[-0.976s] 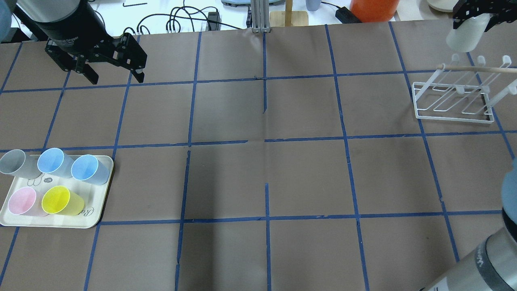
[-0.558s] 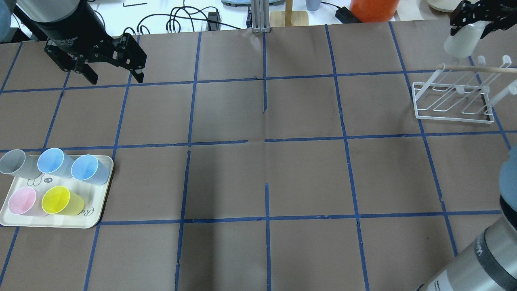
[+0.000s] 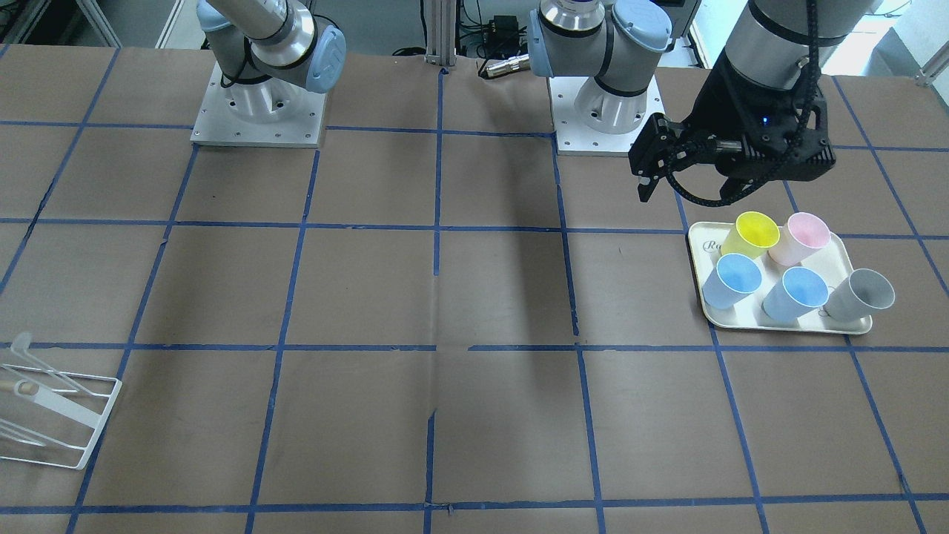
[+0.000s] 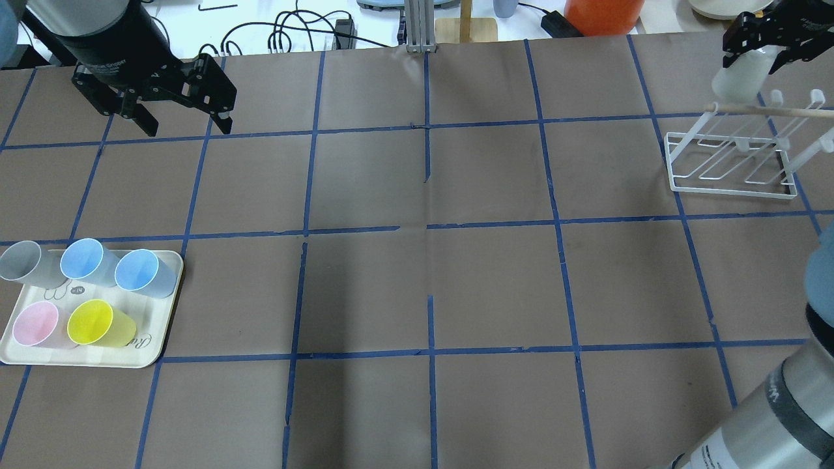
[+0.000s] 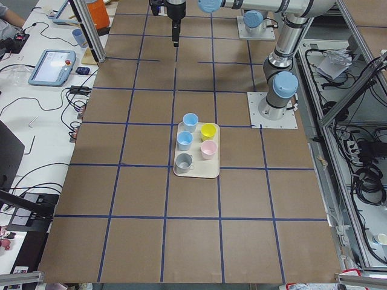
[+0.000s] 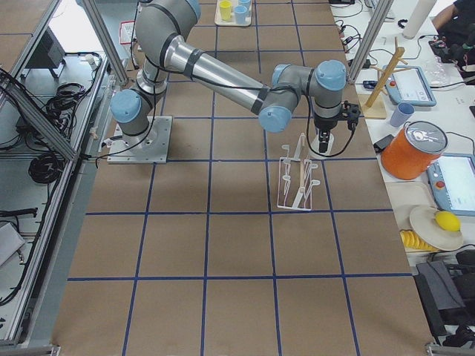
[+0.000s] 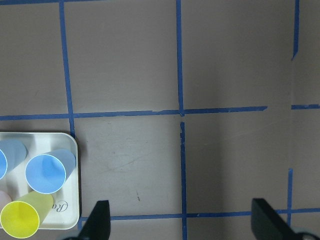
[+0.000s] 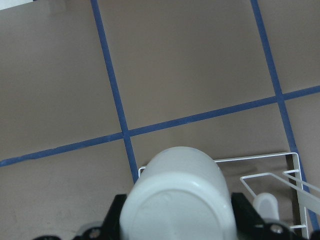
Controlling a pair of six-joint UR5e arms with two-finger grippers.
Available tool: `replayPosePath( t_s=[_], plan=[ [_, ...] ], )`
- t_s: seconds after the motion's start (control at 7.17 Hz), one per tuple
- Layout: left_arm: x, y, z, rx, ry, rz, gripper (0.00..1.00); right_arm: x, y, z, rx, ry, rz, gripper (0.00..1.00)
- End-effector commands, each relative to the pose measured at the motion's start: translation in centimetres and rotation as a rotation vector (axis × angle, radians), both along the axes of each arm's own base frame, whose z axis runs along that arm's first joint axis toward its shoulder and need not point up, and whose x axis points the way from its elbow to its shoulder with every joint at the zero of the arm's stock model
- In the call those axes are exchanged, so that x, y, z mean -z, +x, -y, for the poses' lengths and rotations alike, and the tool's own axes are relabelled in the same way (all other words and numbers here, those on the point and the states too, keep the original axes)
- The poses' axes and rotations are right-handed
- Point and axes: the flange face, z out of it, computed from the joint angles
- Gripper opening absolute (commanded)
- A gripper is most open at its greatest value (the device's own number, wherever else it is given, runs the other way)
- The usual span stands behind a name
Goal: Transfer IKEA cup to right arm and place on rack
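Matte brown paper table (image 4: 495, 286), gridded with blue tape. By its left edge, toward the near corner, a rounded cream tray (image 4: 98, 363). Carries five tapered plastic cups (image 4: 91, 322), mouths up: grey, two blue, pink, yellow. Near the far right corner, a white wire rack (image 4: 733, 190). Over the far left corner, left gripper (image 4: 187, 122), jaws apart, empty. Above the rack's corner, right gripper (image 4: 756, 51) clamped on the inverted, smooth cream-white IKEA cup (image 4: 735, 78)
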Motion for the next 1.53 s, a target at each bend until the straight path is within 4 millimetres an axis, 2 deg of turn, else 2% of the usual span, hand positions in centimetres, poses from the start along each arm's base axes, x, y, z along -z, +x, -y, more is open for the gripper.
replayPosePath(
  t_s=[0.0, 0.28, 0.56, 0.84, 1.12, 1.25, 1.39],
  plan=[
    [0.0, 0.0, 0.0, 0.000, 0.000, 0.000, 1.00, 0.5, 0.0, -0.2, 0.002, 0.014, 0.006, 0.16],
    [0.0, 0.0, 0.0, 0.000, 0.000, 0.000, 1.00, 1.6, 0.0, -0.1, 0.002, 0.030, 0.014, 0.19],
    [0.1, 0.0, 0.0, 0.000, 0.002, 0.000, 1.00, 1.8, 0.0, -0.2, 0.003, 0.039, 0.018, 0.63],
    [0.1, 0.0, 0.0, 0.000, 0.002, 0.000, 1.00, 2.8, 0.0, -0.2, 0.005, 0.064, 0.029, 0.77],
    [0.0, 0.0, 0.0, 0.000, -0.001, 0.000, 1.00, 3.0, -0.1, -0.3, 0.007, 0.076, 0.033, 1.00],
    [0.0, 0.0, 0.0, 0.000, 0.000, 0.000, 1.00, 3.0, 0.0, -0.4, 0.007, 0.083, 0.036, 1.00],
    [0.1, 0.0, 0.0, 0.000, 0.000, 0.000, 1.00, 2.0, -0.1, -0.3, 0.007, 0.076, 0.031, 1.00]
  ],
)
